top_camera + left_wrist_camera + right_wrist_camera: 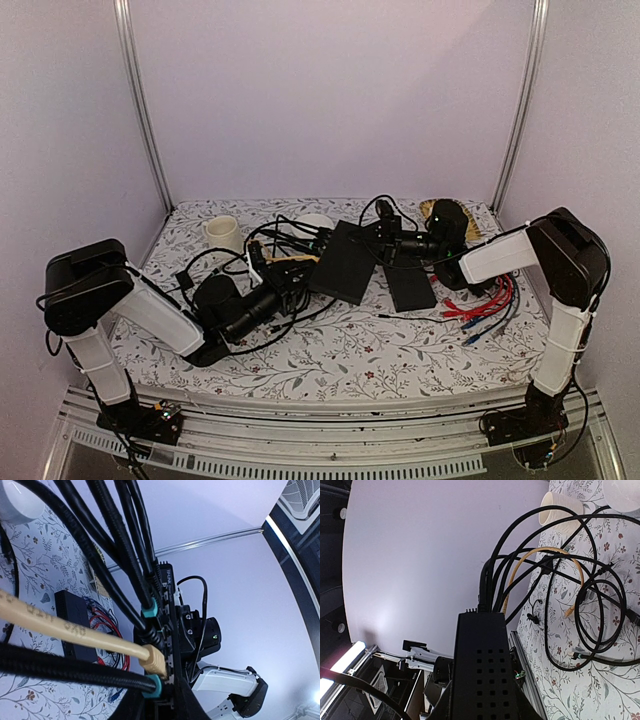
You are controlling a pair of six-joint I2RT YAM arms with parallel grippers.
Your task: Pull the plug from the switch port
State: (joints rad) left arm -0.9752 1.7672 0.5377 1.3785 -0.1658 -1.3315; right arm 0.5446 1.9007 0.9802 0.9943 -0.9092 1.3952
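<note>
Switch, a flat matte-black rectangular box (345,262), is held askew above the floral-patterned surface (400,350), with a tan cable's plug (155,662) seated in its port row among black cables (107,535); right hand (385,237) clamped on the opposite end, left hand (262,265) close by the plugs, grip not discernible.

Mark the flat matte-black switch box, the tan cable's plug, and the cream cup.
Flat matte-black switch box (343,262), top external view, top face.
Tan cable's plug (155,662), left wrist view, plug body.
Cream cup (222,236), top external view, side wall.
</note>
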